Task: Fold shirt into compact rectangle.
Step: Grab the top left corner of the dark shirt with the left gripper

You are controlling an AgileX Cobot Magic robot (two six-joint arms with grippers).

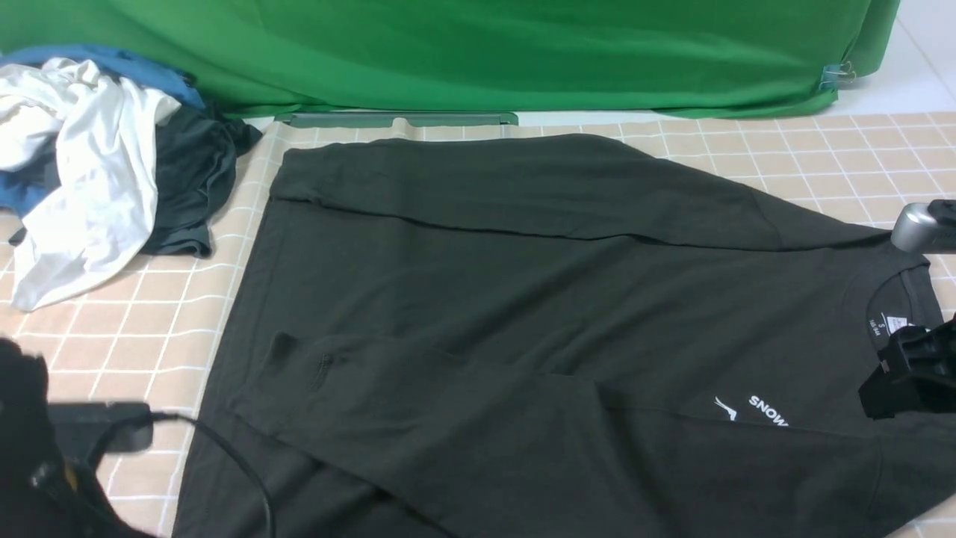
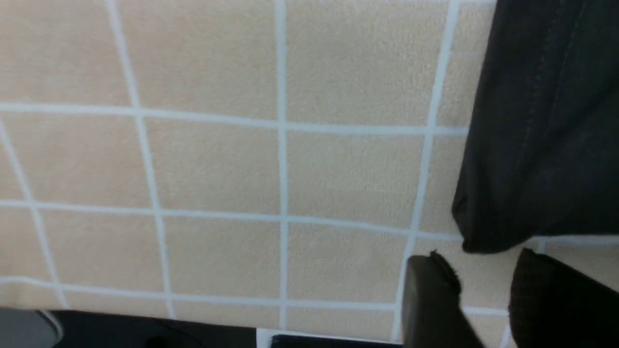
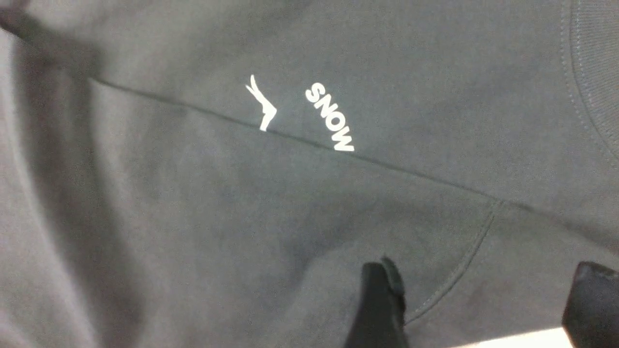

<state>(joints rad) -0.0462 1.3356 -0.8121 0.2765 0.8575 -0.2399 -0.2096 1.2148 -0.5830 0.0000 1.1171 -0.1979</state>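
The black shirt [image 1: 523, 299] lies spread on the checked cloth, collar and white neck label [image 1: 889, 323] to the right, hem to the left. Its far edge and near edge are both folded inward; the near fold covers part of the white "SNOW" print [image 1: 765, 409]. My right gripper [image 1: 896, 381] hovers by the collar; in the right wrist view it [image 3: 486, 290] stands open over the shoulder seam [image 3: 464, 266], with the print [image 3: 329, 116] beyond. My left gripper [image 2: 483, 275] is open over bare cloth, just off a hem corner of the shirt [image 2: 537, 145]. The left arm [image 1: 30, 448] shows dark at the lower left.
A pile of white [image 1: 82, 172], blue and dark grey garments [image 1: 187, 179] lies at the far left. A green backdrop [image 1: 478, 52] hangs behind the table. A black cable [image 1: 239, 463] loops over the shirt's hem corner. A silver arm part [image 1: 922, 224] sits at the right edge.
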